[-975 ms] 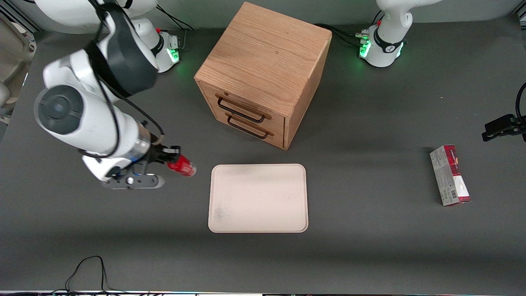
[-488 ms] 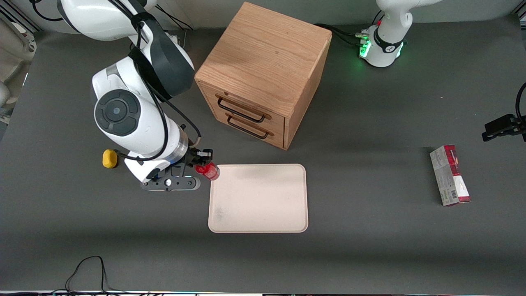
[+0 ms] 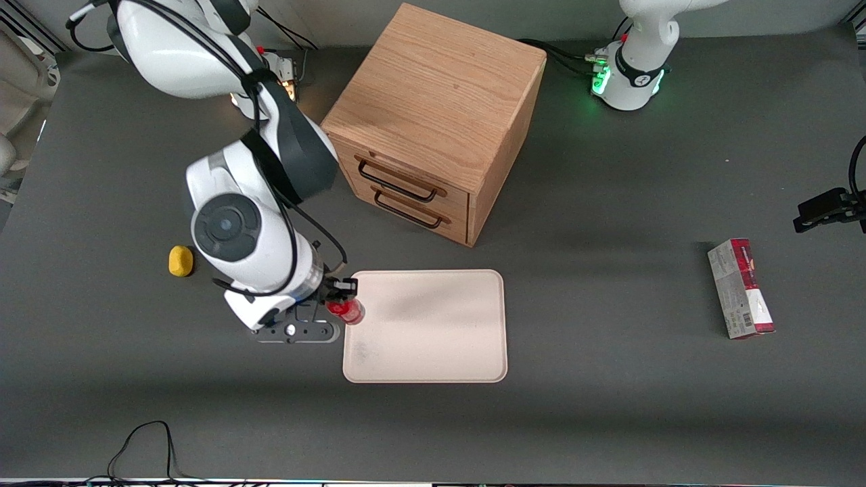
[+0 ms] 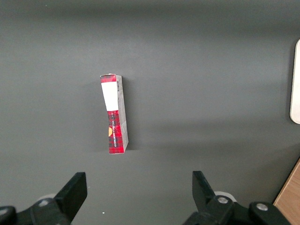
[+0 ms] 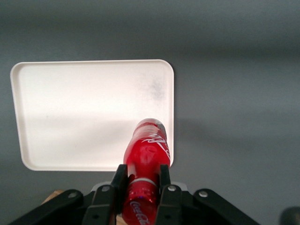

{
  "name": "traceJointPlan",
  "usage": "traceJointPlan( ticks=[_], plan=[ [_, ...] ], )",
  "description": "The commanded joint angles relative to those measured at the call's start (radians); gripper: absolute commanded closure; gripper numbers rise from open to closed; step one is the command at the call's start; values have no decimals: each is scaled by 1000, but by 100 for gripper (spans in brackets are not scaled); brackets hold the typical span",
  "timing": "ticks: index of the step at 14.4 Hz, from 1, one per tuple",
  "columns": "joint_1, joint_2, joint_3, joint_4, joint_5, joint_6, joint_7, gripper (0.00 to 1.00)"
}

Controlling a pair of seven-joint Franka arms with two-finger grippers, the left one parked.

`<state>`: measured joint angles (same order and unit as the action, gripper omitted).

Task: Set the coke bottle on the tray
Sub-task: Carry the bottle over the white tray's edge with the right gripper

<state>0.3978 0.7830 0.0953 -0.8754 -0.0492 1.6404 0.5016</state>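
My right gripper (image 3: 339, 297) is shut on the small red coke bottle (image 3: 346, 312) and holds it above the tray's edge at the working arm's end. In the right wrist view the bottle (image 5: 147, 154) sticks out from between the two black fingers (image 5: 118, 180), over the rim of the cream-beige tray (image 5: 84, 103). The tray (image 3: 433, 331) lies flat on the dark table, in front of the wooden drawer box, with nothing lying on it.
A wooden drawer box (image 3: 433, 115) with two drawers stands farther from the front camera than the tray. A yellow lump (image 3: 180, 260) lies toward the working arm's end. A red and grey carton (image 3: 741, 289) lies toward the parked arm's end, also in the left wrist view (image 4: 115, 115).
My right arm has carried the bottle from the working arm's end of the table toward the tray; the bottle now hangs over the tray's edge. The yellow lump has come into sight.
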Motion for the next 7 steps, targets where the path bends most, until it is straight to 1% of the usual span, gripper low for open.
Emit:
traceJointPlan(
  ticks=[1, 7],
  plan=[
    [1, 67, 1, 41, -21, 35, 17, 100],
    [-4, 159, 0, 39, -21, 123, 9, 100]
  ],
)
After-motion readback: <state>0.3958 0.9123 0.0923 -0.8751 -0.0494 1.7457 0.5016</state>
